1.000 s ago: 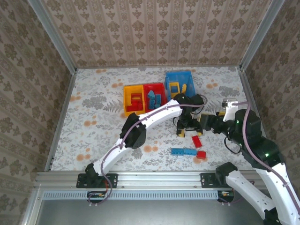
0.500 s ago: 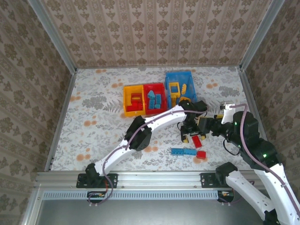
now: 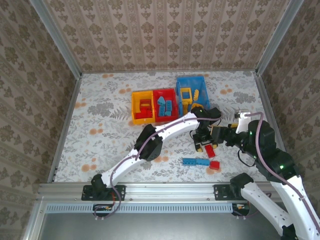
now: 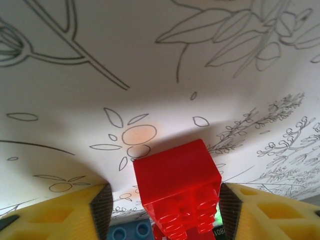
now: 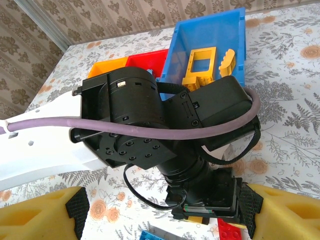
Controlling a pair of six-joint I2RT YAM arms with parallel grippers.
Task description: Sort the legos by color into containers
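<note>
- Top external: the left gripper [image 3: 204,145] pointed down at the floral table [image 3: 110,125], with a red lego brick [image 3: 209,150] at its fingertips.
- A long blue brick [image 3: 196,161] and a small red brick [image 3: 214,165] lay just short of that hand, on the side toward the arm bases.
- The right gripper [image 3: 220,135] hung just beside the left one.
- Beyond both hands stood the yellow bin [image 3: 133,107] holding red pieces, the red bin [image 3: 165,90] holding blue ones, and the blue bin [image 3: 190,78] holding yellow ones.
- Left wrist: the red brick sat on the table between the yellow fingers [image 4: 55,215]. The jaws were parted astride it with a gap on one side, so it was not gripped.
- Right wrist: the right hand's fingers [image 5: 40,212] were spread wide and held nothing. The left arm's black wrist [image 5: 150,125] was straight ahead, and a yellow frame brick [image 5: 200,67] lay in the blue bin beyond.
</note>
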